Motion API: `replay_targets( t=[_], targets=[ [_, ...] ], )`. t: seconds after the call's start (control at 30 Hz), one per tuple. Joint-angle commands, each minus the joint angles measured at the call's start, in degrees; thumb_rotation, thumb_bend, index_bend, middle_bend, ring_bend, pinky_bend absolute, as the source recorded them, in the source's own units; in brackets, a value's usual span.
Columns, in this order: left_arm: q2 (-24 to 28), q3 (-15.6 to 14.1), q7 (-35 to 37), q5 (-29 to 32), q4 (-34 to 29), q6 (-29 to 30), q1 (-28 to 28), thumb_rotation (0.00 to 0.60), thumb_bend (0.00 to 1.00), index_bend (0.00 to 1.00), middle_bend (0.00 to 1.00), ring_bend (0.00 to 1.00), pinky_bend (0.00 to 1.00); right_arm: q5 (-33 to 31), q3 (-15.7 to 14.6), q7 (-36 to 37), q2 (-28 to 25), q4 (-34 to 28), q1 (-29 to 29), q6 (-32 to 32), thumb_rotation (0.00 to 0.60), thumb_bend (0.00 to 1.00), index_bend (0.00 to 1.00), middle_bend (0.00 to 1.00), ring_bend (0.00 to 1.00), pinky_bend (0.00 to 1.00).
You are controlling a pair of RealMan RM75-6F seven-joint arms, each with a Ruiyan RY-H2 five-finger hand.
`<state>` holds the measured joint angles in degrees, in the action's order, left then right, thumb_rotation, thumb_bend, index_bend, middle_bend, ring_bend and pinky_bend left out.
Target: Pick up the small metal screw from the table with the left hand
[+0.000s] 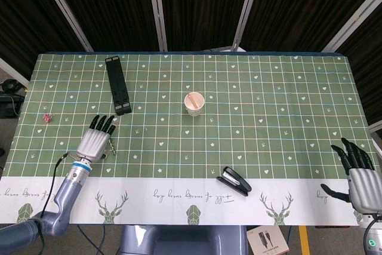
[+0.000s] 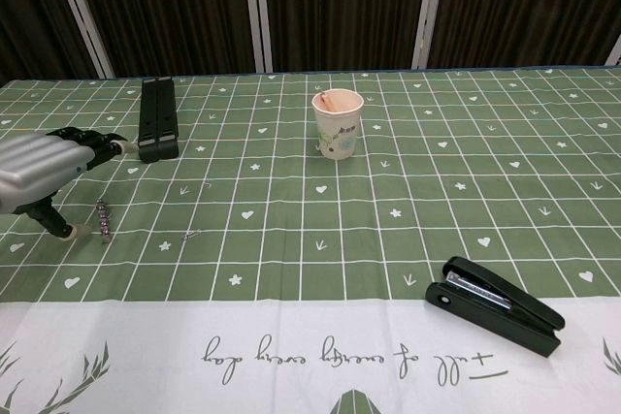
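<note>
The small metal screw [image 2: 102, 219] lies on the green checked cloth at the left, also seen as the screw [image 1: 111, 146] in the head view. My left hand [image 1: 95, 139] hovers right beside and partly over it, fingers stretched forward and apart, holding nothing. In the chest view the left hand [image 2: 41, 168] sits just left of the screw, its thumb pointing down close to the cloth next to the screw. My right hand [image 1: 359, 174] stays at the near right edge, fingers spread and empty.
A paper cup [image 2: 337, 124] stands mid-table. A black folded stand [image 2: 156, 117] lies at the back left, just beyond my left hand. A black stapler [image 2: 500, 303] rests at the near right. A small pink scrap [image 1: 46, 117] lies at the far left.
</note>
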<state>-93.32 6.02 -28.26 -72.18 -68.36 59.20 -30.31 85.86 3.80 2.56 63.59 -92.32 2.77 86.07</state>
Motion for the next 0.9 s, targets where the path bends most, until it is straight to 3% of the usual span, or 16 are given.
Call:
replay_targets(
  t=[0.03, 0.23, 0.47, 0.9],
  targets=[
    [-0.96, -0.46, -0.55, -0.18, 0.76, -0.02, -0.18, 0.6, 0.2, 0.0, 0.0, 0.0, 0.0, 0.02, 0.03, 0.03, -0.03, -0.03, -0.05, 0.13, 0.6, 0.05, 0.15, 0.0, 0.0, 0.1],
    [-3.05, -0.05, -1.95, 0.94, 2.13, -0.66, -1.01, 0.6, 0.22, 0.0, 0.0, 0.0, 0.0, -0.2, 0.28, 0.41, -0.03, -0.08, -0.07, 0.29, 0.6, 0.05, 0.15, 0.0, 0.0, 0.1],
    [-4.97, 1.01, -1.67, 1.63, 3.04, 0.26, -1.54, 0.6, 0.44, 0.01, 0.0, 0.0, 0.0, -0.2, 0.19, 0.53, -0.09, -0.26, -0.07, 0.11, 0.6, 0.05, 0.15, 0.0, 0.0, 0.1],
    [-2.46, 1.31, 0.47, 2.17, 0.42, 0.07, -1.56, 0.6, 0.44, 0.06, 0.0, 0.0, 0.0, -0.15, 0.07, 0.41, -0.22, -0.4, -0.22, 0.17, 0.6, 0.05, 0.15, 0.0, 0.0, 0.1]
  ],
)
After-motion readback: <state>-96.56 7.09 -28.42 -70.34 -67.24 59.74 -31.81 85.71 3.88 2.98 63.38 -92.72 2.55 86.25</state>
